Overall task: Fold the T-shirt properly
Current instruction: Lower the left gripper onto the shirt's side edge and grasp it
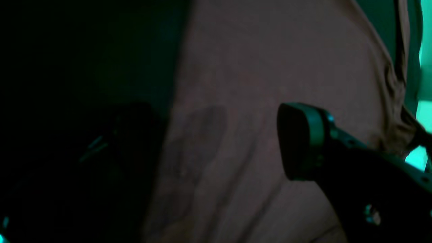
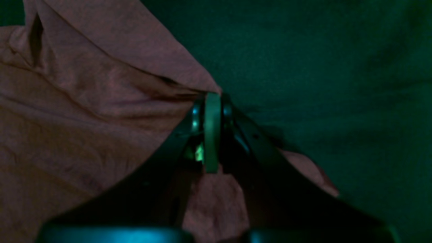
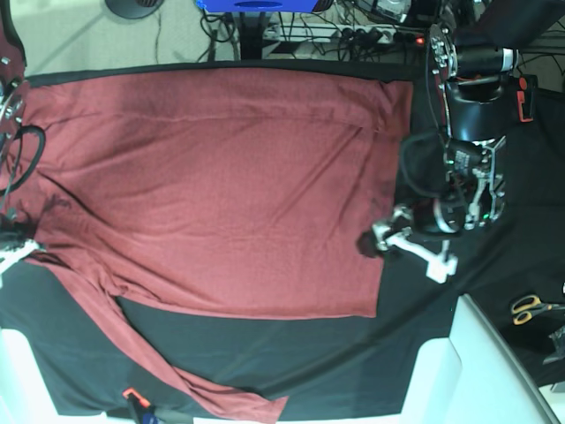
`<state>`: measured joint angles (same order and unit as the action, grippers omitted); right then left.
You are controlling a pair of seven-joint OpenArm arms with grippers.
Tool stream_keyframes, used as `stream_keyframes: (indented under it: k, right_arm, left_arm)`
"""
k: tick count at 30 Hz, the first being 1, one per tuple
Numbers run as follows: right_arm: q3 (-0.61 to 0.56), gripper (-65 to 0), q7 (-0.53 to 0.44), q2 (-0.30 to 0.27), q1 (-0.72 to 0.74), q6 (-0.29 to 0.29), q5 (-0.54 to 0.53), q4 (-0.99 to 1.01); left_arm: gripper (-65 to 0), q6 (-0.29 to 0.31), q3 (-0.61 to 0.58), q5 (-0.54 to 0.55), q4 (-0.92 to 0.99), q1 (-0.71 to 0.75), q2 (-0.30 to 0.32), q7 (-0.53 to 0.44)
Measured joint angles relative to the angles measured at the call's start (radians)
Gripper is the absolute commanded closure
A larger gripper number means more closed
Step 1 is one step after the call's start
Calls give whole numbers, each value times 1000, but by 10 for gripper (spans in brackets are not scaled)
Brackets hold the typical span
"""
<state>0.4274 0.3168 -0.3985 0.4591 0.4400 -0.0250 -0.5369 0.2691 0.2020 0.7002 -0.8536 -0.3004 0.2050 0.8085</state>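
Observation:
The brick-red T-shirt (image 3: 221, 185) lies spread flat over the black table cloth, one long sleeve (image 3: 190, 380) trailing toward the front edge. My left gripper (image 3: 402, 250) hovers open at the shirt's right edge. In the left wrist view its fingers (image 1: 300, 141) stand wide apart over the T-shirt (image 1: 256, 67), with nothing between them. My right gripper (image 3: 16, 250) sits at the shirt's left edge. In the right wrist view the right gripper (image 2: 212, 98) is shut on a pinched fold of the T-shirt (image 2: 84, 111).
Yellow-handled scissors (image 3: 530, 306) lie on the black cloth (image 3: 415, 336) at the right. A white box (image 3: 481, 371) stands at the front right, another white surface (image 3: 26, 371) at the front left. A small orange-and-black tool (image 3: 132, 402) lies near the sleeve.

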Motion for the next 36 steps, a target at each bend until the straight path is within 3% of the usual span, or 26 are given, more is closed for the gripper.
stream_keyframes:
  k: [3, 4, 6, 8, 11, 14, 23, 36]
  right_arm:
    - [0, 0, 0, 0, 0, 2, 1, 0]
    - [0, 0, 0, 0, 0, 3, 1, 0]
    - [0, 0, 0, 0, 0, 3, 1, 0]
    - [0, 0, 0, 0, 0, 3, 0, 0]
    - [0, 0, 0, 0, 0, 3, 0, 0]
    - [1, 0, 0, 0, -3, 2, 0, 0]
    - [1, 0, -1, 0, -11, 3, 2, 0]
    - [1, 0, 0, -1, -11, 2, 2, 0]
  left_arm:
    - [-538, 0, 0, 5, 0, 7, -9, -35]
    - [-507, 2, 1, 6, 0, 10, -9, -39]
    - [-410, -1, -1, 3, 0, 16, -8, -39]
    - [-265, 0, -2, 4, 2, 29, -9, -37]
    - [-99, -1, 2, 1, 6, 38, -14, -30]
    - [0, -4, 1, -12, 8, 38, -14, -26]
    - [0, 0, 2, 11, -14, 77, -1, -23]
    - [0, -4, 2, 8, -275, 295, -3, -26]
